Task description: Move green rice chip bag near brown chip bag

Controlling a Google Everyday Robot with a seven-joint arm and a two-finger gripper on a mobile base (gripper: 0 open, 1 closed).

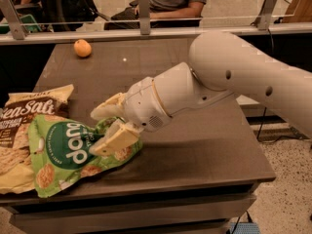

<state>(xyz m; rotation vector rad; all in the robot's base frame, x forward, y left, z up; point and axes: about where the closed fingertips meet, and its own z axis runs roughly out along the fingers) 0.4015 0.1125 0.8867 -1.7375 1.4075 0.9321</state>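
Note:
The green rice chip bag (63,152) lies at the table's front left, its left part overlapping the brown chip bag (27,112), which lies flat at the left edge. My gripper (108,125) is at the green bag's right end. Its two cream fingers stand apart, one above and one below the bag's crumpled right edge, which sits between them. The gripper looks open around that edge. The white arm reaches in from the right.
An orange (82,48) sits at the back left of the dark table (204,145). A glass barrier with metal posts (144,11) runs along the table's far side, with a seated person behind it. The table's front edge is close under the bags.

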